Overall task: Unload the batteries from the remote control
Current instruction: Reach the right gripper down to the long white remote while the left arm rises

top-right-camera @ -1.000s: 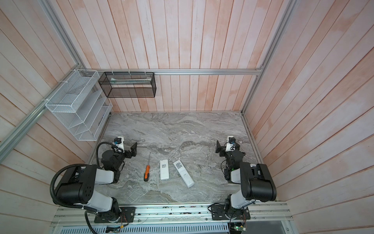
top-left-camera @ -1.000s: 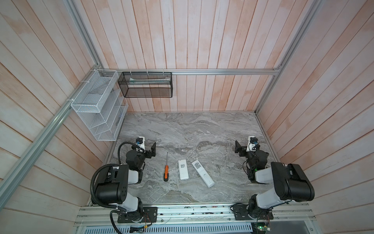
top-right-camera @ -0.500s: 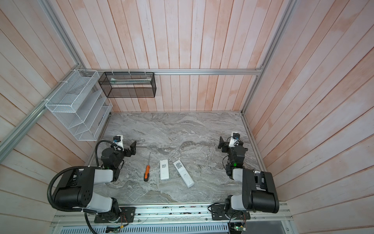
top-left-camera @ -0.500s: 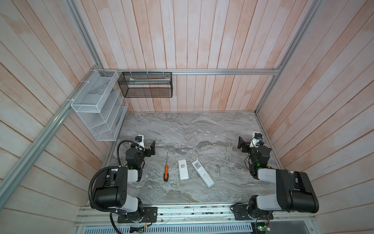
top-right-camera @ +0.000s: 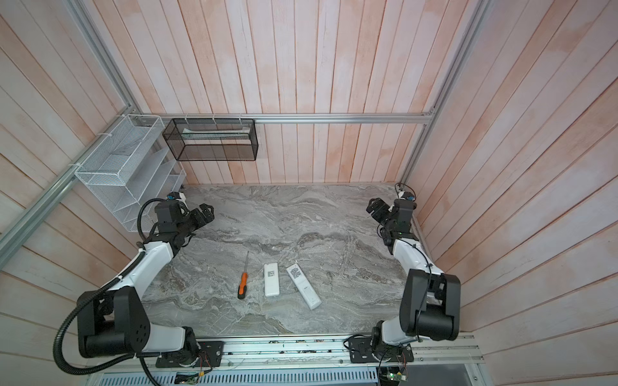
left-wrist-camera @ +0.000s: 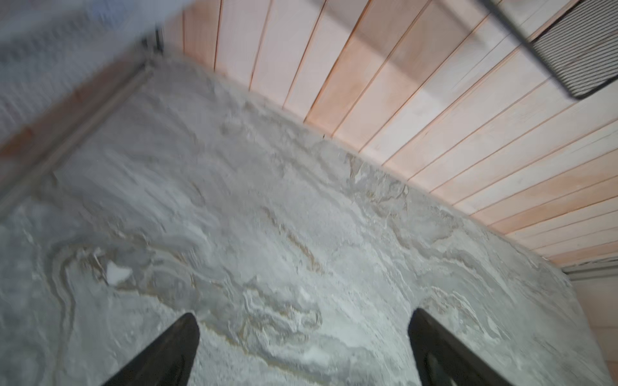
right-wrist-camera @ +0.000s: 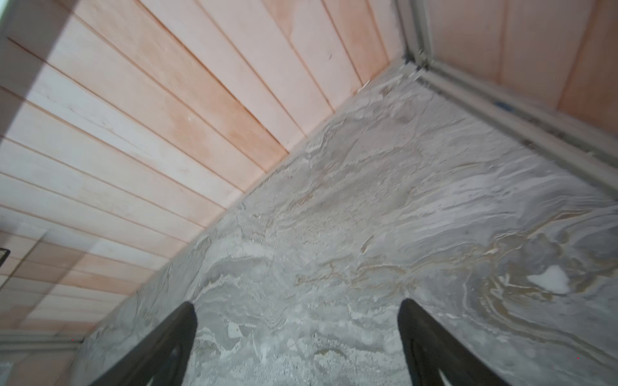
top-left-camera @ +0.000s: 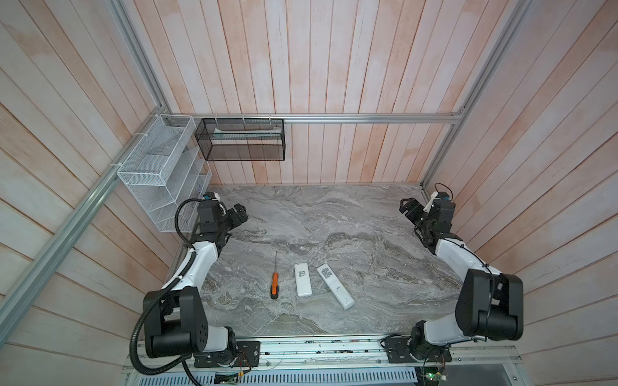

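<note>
The big grey marble surface [top-left-camera: 334, 214] sits inside wooden walls. The left arm [top-left-camera: 197, 264] reaches along the left side and the right arm [top-left-camera: 458, 257] along the right side. Both are well apart from the things in the middle.

In the wrist views the left jaws stand wide apart with only bare surface between them. The right jaws stand wide too and hold nothing. Both wrist views are a bit blurry.

A white wire rack [top-left-camera: 157, 170] hangs on the left wall. A black mesh basket [top-left-camera: 240, 143] hangs on the back wall. Something pale lies inside it, but I cannot tell what.

Near the front of the surface lie two white remote controls. The long remote [top-left-camera: 335, 286] lies tilted, and the short remote [top-left-camera: 303, 279] is just beside it on the left. Each has a dark printed label, too small to read.

An orange-handled screwdriver [top-left-camera: 274, 289] lies just left of the short remote.

The batteries are hidden. I cannot tell if they sit inside the remotes.
</note>
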`<control>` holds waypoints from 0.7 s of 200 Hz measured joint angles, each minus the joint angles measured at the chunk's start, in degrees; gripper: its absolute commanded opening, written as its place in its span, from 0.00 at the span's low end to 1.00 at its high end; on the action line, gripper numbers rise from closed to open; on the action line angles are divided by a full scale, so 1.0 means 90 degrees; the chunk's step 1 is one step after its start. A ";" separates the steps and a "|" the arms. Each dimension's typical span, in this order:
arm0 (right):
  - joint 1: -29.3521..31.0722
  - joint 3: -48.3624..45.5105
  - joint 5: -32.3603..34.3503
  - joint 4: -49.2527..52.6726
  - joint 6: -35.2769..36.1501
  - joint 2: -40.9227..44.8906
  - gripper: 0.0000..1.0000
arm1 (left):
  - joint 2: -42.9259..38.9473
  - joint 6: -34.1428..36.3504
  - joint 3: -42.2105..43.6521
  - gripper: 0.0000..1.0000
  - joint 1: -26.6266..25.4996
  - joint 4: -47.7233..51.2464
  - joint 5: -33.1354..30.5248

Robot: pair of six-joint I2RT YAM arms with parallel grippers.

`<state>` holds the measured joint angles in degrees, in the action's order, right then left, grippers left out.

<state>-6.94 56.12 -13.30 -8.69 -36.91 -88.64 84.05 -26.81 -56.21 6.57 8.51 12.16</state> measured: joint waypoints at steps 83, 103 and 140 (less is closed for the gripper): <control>0.2429 0.2727 -0.1362 0.4464 0.1906 -0.2200 0.84 | 0.0517 -0.1554 0.0216 1.00 -0.1916 -0.0777 0.1513; 0.3016 0.2489 -0.1423 0.4976 0.2229 -0.2183 0.84 | 0.0226 -0.1576 0.0801 1.00 -0.2237 -0.1596 0.1435; 0.3900 0.1955 -0.1321 0.5506 0.2715 -0.2118 0.85 | 0.0027 -0.1489 0.1103 1.00 -0.2373 -0.2110 0.1438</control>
<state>28.16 73.71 -25.19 40.86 -12.47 -107.70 84.29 -40.21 -46.28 -14.79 -10.48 25.10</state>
